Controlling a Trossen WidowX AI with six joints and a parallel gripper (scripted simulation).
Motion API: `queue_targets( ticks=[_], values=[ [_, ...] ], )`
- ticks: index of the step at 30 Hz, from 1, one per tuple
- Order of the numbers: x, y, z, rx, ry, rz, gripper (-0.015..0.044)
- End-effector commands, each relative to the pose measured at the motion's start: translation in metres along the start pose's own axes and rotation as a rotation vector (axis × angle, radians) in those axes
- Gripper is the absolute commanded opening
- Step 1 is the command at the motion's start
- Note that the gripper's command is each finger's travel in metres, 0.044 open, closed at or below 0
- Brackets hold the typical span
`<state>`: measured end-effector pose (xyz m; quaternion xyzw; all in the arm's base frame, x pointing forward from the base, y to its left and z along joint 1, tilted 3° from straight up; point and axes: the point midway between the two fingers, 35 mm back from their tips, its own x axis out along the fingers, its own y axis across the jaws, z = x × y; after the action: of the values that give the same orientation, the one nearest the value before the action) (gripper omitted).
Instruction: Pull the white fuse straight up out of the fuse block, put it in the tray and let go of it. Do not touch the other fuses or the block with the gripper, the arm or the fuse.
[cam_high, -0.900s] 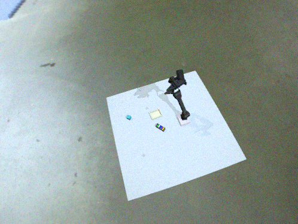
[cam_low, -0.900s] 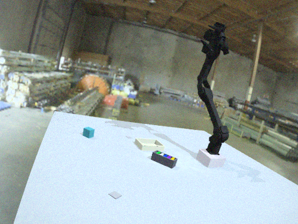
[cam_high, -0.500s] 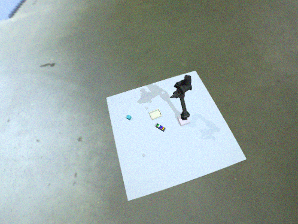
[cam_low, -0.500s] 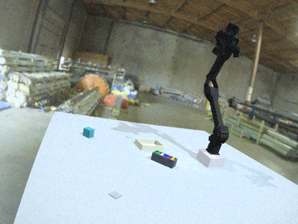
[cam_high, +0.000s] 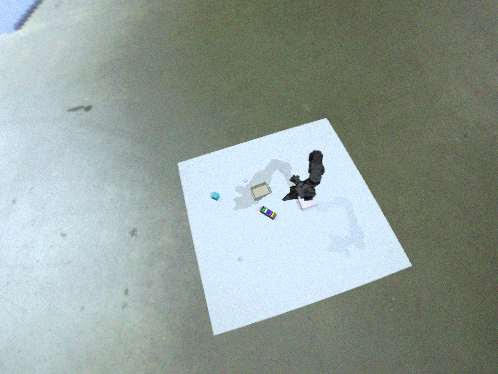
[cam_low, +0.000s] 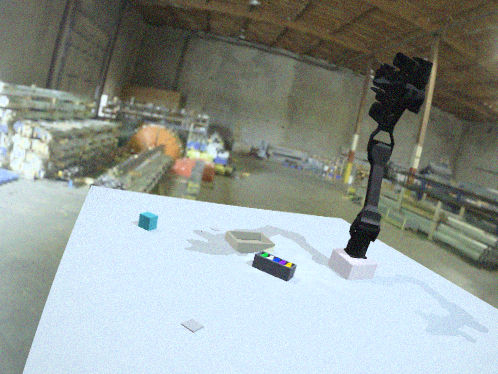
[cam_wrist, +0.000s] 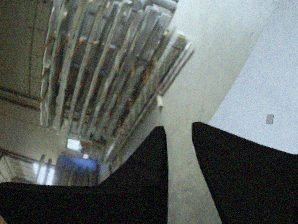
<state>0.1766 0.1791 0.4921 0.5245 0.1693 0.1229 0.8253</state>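
The white fuse (cam_low: 270, 257) sits in the dark fuse block (cam_low: 272, 268) (cam_high: 274, 218), between a green and a blue fuse; purple and yellow fuses are farther along the row. The beige tray (cam_high: 260, 191) (cam_low: 250, 246) stands close behind the block, with nothing visible in it. My gripper (cam_wrist: 177, 132) is narrowly open, with a small gap between the dark fingertips and nothing in it. It is high above the table, well away from the block and the tray. Its fingertips are hard to make out in the top and exterior views.
The black arm (cam_high: 316, 167) (cam_low: 374, 190) rises from a pale pink base (cam_high: 308, 203) (cam_low: 354, 270) to the right of the block. A teal cube (cam_high: 215, 196) (cam_low: 148, 221) stands left of the tray. A flat grey tile (cam_high: 240, 259) (cam_low: 192, 325) (cam_wrist: 269, 119) lies toward the front.
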Motion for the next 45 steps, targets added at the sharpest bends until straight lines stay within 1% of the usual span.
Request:
queue_targets(
  ticks=[1,4,9,16,19,22,28,30,45],
  values=[
    [0.044,-0.033,-0.021,0.04,0.003,-0.131,0.0069],
    [0.075,-0.065,-0.03,0.091,-0.004,-0.244,0.0069],
    [0.123,-0.135,-0.031,0.216,-0.049,-0.469,0.0069],
    [0.163,-0.247,-0.02,0.475,-0.138,-0.801,0.0069],
    [0.169,-0.298,-0.015,0.621,-0.185,-0.949,0.0069],
    [0.167,-0.348,-0.01,0.792,-0.249,-1.1,0.0069],
    [0.141,-0.438,-0.008,1.23,-0.446,-1.383,0.0069],
    [0.137,-0.446,-0.008,1.28,-0.472,-1.411,0.0069],
    [0.136,-0.447,-0.015,1.28,-0.471,-1.412,0.0069]
  ],
)
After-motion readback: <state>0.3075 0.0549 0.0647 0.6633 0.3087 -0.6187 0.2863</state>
